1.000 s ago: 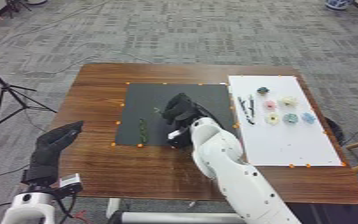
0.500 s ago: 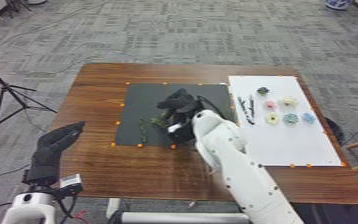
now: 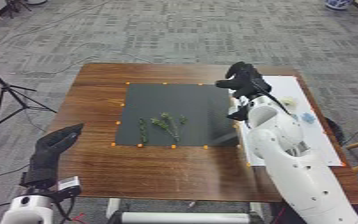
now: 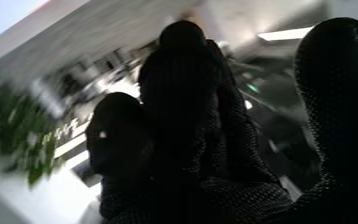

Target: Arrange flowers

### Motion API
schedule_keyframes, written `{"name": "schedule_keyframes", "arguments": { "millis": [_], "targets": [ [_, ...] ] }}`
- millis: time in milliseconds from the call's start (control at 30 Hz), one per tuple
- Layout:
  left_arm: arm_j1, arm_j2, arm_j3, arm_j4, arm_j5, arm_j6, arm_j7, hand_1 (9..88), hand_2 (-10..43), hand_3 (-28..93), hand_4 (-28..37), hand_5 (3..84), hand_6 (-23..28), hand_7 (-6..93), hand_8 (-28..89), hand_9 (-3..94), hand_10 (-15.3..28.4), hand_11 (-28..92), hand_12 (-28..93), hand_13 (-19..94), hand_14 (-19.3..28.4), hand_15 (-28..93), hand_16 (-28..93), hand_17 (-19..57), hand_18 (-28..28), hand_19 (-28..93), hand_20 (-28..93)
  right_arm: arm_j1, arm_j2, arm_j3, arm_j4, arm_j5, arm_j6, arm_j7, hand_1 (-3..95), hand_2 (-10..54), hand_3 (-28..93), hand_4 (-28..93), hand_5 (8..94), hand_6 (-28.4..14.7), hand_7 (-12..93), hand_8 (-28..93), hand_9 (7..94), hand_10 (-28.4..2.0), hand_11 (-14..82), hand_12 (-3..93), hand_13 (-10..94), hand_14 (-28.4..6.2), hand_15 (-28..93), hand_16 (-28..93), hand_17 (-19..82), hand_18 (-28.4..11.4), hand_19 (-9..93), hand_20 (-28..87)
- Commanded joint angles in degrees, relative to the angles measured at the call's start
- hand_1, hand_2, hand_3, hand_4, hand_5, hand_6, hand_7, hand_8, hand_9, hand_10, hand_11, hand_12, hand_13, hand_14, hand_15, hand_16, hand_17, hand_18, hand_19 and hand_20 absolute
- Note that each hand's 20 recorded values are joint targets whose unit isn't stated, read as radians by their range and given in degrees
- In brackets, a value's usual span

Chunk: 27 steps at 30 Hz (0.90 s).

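Looking down on brown wooden table (image 3: 180,175), set over grey patterned carpet (image 3: 184,32). Black sheet (image 3: 158,95) laid across middle, reaching toward far edge; white sheet (image 3: 285,84) laid to its right, running along table's right edge. Orange markers (image 3: 118,122) dotted around the edges of both. Beyond table's left edge, black tripod (image 3: 2,90) stood on carpet; past far edge, at right, blue-and-white pot (image 3: 338,4). In right wrist view, blurred green foliage (image 4: 15,132) caught near pale surfaces.

Right arm (image 3: 286,150) crossing table's near edge toward right corner, then up over white sheet, covering much of its left part. Right hand (image 3: 246,84) at white sheet's far-left corner, pointed toward table's far edge. Released: fingers partly curled, thumb apart, nothing grasped. Left hand (image 3: 51,147) by table's left edge, nearer the near-left corner, also pointed away; released, thumb apart.

Found on black sheet, toward near edge: 1 slender green stem (image 3: 143,131) lying beside left edge, 1 branching green sprig (image 3: 170,125) to its right. Counted clear of arm on white sheet: 1 cream flower (image 3: 287,101) toward far-right corner, 1 light blue flower (image 3: 309,118) near right edge.
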Motion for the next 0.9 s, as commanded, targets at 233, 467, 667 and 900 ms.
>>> {"name": "schedule_keyframes", "arguments": {
  "millis": [233, 467, 667, 900],
  "targets": [
    [0.5, -0.84, -0.35, -0.7, 2.05, -2.4, -1.74, 30.5, -3.8, 68, -22.9, 51.0, -2.0, 16.4, -11, 42.8, 12.8, 17, 9, 35, 14.4, 13, 0, 3.7, 11.3, 10, 14, -1.3, 2.6, -0.1, 4.4, -10.3, -8.1, 1.2, 38.0, -9.5, 59, -13, 49.7, -8.0, 47, -7, 70.6, -15.3, 41.7, 36.8, 87, -5.7, 55, 35, 67, -7.3, 93, 34],
    [2.2, -1.16, -1.27, -1.57, 2.17, -1.56, -1.87, 30.5, -3.8, 68, -22.7, 51.1, -2.2, 16.7, -11, 42.8, 12.8, 17, 9, 35, 14.5, 13, 0, 3.7, 11.3, 10, 14, -1.8, 5.0, -0.3, 4.0, -12.1, -14.1, 1.5, 36.4, -9.5, 59, -13, 43.5, -9.2, 44, -7, 64.0, -17.7, 35.9, 35.3, 86, -5.9, 55, 35, 66, -7.2, 93, 34],
    [1.8, -1.12, -1.23, -1.58, 2.69, -2.22, -2.22, 30.6, -3.8, 68, -22.6, 51.2, -2.2, 16.6, -11, 42.8, 12.9, 17, 9, 35, 14.5, 13, 0, 3.7, 11.4, 10, 14, -1.0, 5.9, -0.5, 4.1, -10.8, -18.2, 3.5, 37.6, -9.5, 59, -13, 42.5, -9.4, 43, -7, 62.6, -18.3, 33.8, 35.1, 86, -6.1, 55, 34, 66, -7.1, 93, 34],
    [1.6, -1.45, -0.82, -1.46, 2.44, -2.7, -2.46, 30.6, -3.8, 68, -22.7, 51.3, -2.2, 16.7, -11, 42.8, 12.9, 17, 9, 35, 14.5, 13, 0, 3.7, 11.4, 10, 14, -1.0, 4.4, 1.7, 4.5, -8.2, -25.6, 6.2, 41.3, -9.5, 60, -12, 42.5, -8.6, 43, -7, 63.5, -17.8, 31.9, 33.6, 86, -6.0, 55, 34, 66, -7.0, 93, 34]
  ]
}}
